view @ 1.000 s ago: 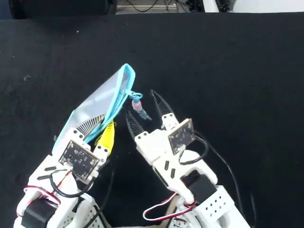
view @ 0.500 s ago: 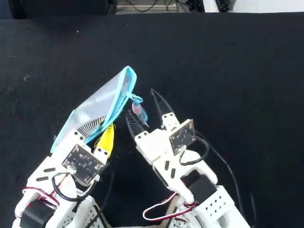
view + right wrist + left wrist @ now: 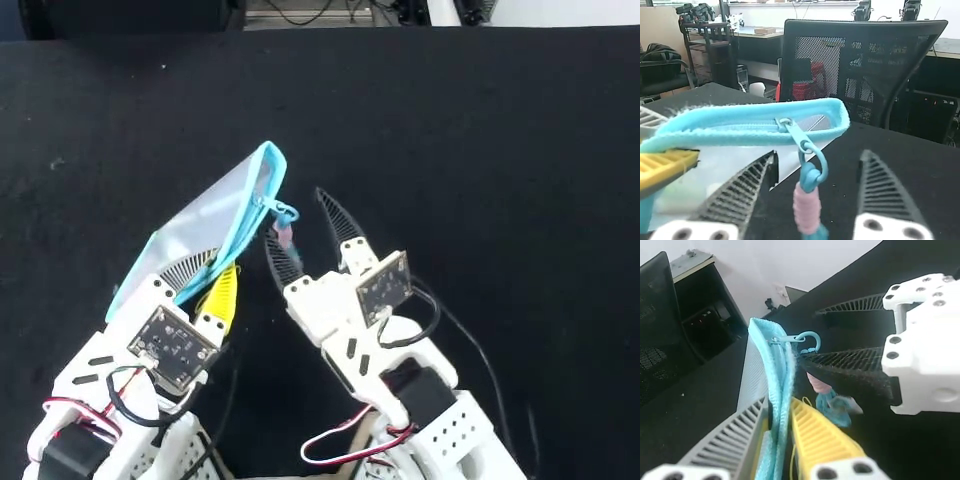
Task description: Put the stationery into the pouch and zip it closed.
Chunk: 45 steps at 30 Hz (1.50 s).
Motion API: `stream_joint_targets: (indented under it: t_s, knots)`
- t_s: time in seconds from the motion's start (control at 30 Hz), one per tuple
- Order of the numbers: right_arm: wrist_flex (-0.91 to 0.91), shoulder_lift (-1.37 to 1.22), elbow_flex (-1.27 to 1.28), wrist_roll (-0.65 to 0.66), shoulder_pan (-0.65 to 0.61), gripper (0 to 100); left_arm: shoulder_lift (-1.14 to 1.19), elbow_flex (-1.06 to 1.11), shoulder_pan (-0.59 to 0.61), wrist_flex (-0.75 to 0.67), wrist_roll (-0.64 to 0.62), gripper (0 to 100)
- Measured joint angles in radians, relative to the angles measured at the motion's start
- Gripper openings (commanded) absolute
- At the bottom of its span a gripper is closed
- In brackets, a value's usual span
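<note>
A translucent pouch (image 3: 210,215) with a light blue zipper edge (image 3: 777,370) is held up off the black table. My left gripper (image 3: 212,277), one grey finger and one yellow finger (image 3: 822,440), is shut on the pouch's zipper edge (image 3: 745,127). A blue ring pull with a pink tassel (image 3: 284,228) hangs from the slider (image 3: 807,172). My right gripper (image 3: 305,232) stands open, its black fingers (image 3: 740,192) on either side of the tassel (image 3: 825,390), not closed on it.
The black table (image 3: 480,150) stretches bare to the right and far side. A mesh office chair (image 3: 860,70) and desks stand in the room behind the table.
The pouch has barely moved with the left gripper. The tassel now hangs closer between the right gripper's fingers.
</note>
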State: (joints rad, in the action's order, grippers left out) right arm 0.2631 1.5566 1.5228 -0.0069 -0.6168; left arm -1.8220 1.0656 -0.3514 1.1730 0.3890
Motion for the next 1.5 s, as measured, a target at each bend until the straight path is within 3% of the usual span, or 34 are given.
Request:
stream_joint_targets:
  t_s: [0.1, 0.5, 0.67, 1.5]
  knots:
    - [0.000, 0.000, 0.000, 0.000, 0.000, 7.4, 0.000, 0.000, 0.000, 0.000, 0.000, 3]
    - [0.000, 0.000, 0.000, 0.000, 0.003, 12.6, 0.000, -0.006, 0.000, 0.012, 0.000, 3]
    - [0.000, 0.000, 0.000, 0.000, 0.003, 12.5, 0.000, -0.041, -0.023, 0.066, 0.000, 3]
    - [0.000, 0.000, 0.000, 0.000, 0.003, 12.3, 0.000, -0.041, -0.029, 0.068, 0.000, 3]
